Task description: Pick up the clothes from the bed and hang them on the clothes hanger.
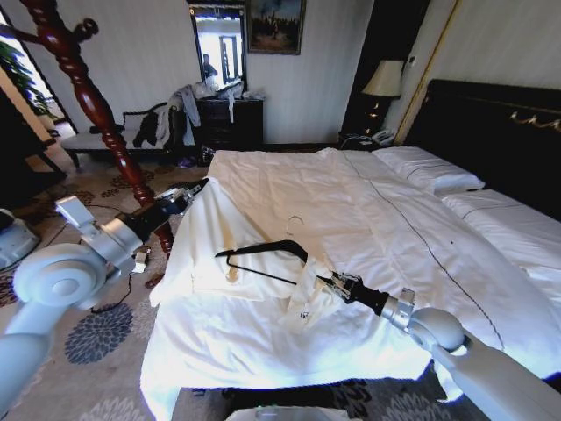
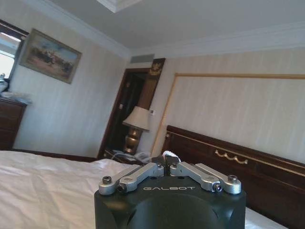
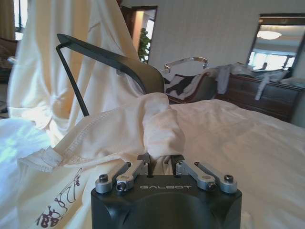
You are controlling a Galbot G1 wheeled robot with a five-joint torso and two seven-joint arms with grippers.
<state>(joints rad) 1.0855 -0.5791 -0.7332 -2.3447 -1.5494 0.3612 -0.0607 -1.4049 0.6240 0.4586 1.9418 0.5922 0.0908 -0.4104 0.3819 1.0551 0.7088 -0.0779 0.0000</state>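
Your right gripper [image 1: 326,280] is pinched closed on the collar edge of the cream shirt [image 1: 230,241], which lies across the near left part of the bed [image 1: 386,228]. The black hanger [image 1: 261,250] sits half inside the shirt. Your left gripper [image 1: 200,186] has its fingers closed on the shirt's raised far corner.

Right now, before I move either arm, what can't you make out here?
- Right pincer fingertips: buried in a fold of the shirt, right wrist view.
- Hanger: far end under the shirt, head view.
- Left pincer: too small in the head view to see what it pinches.
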